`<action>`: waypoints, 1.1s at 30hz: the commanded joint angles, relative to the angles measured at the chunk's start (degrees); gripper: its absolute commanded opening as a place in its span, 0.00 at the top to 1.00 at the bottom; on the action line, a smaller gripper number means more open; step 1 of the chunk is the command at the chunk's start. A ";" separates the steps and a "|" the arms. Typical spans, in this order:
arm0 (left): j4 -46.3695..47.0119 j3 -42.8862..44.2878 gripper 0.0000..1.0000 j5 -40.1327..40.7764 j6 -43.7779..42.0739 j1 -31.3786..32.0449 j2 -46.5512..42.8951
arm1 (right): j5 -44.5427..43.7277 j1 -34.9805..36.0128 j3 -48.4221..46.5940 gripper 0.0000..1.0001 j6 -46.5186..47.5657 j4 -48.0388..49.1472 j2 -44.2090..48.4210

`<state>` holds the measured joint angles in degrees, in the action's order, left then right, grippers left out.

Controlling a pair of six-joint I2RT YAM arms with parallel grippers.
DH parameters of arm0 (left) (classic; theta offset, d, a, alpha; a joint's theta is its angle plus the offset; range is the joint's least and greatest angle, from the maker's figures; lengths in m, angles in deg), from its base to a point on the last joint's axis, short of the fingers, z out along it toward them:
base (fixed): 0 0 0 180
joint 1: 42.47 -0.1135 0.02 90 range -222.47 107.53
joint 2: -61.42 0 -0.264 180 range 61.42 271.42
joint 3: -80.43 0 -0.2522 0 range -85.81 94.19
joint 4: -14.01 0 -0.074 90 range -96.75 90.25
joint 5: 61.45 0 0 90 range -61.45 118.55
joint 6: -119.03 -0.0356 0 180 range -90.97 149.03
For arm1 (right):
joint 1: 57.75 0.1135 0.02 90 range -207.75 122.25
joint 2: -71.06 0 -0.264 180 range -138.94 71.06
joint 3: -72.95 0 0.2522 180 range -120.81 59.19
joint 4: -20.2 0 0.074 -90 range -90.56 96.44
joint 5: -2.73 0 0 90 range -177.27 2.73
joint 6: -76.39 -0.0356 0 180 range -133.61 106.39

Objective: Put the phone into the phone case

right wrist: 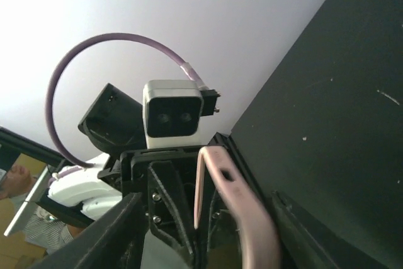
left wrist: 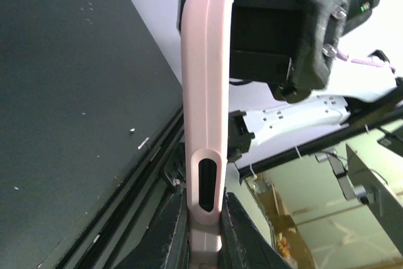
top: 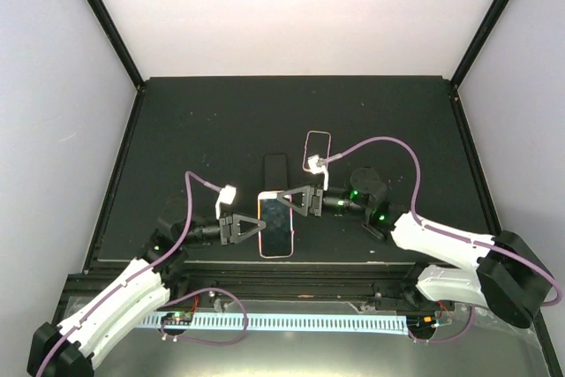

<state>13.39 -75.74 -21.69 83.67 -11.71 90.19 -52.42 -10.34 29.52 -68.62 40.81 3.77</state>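
Note:
A pink phone case (top: 275, 225) with a dark inside is held off the table near the front edge. My left gripper (top: 256, 227) is shut on its left edge; in the left wrist view the case (left wrist: 203, 92) stands edge-on between the fingers (left wrist: 170, 231). My right gripper (top: 290, 203) is at the case's far right corner. In the right wrist view its jaws stand wide apart, open, with the case's edge (right wrist: 242, 212) between them. A black phone (top: 275, 169) lies flat on the table just behind the case.
A thin pink-rimmed rectangle (top: 318, 149) lies on the black table (top: 194, 130) behind the right gripper. A black rail (top: 291, 267) runs along the table's front edge. White walls enclose the back and sides.

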 commanded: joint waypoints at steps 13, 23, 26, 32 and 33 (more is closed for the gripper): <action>1.29 10.41 0.98 16.41 0.50 -0.05 0.11 | 6.72 0.49 7.20 0.30 -6.86 7.70 -2.41; 1.61 10.42 0.98 18.60 -0.28 -0.10 2.07 | 7.74 1.14 9.49 0.61 -12.58 18.92 -6.76; 0.96 10.28 0.98 19.19 -0.63 -0.10 2.23 | 7.45 1.12 10.00 0.85 -13.68 21.15 -7.68; -0.12 10.22 0.98 19.59 -0.82 -0.18 2.76 | 6.75 1.27 10.58 0.99 -15.17 23.77 -8.39; -0.25 10.22 0.99 19.63 -0.76 -0.26 2.92 | 6.54 1.20 10.66 0.99 -15.20 23.93 -8.39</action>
<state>10.20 -68.46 -2.83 84.98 -11.77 92.73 -44.46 -9.46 39.69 -81.88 61.93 -4.07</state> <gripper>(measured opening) 0.113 0.077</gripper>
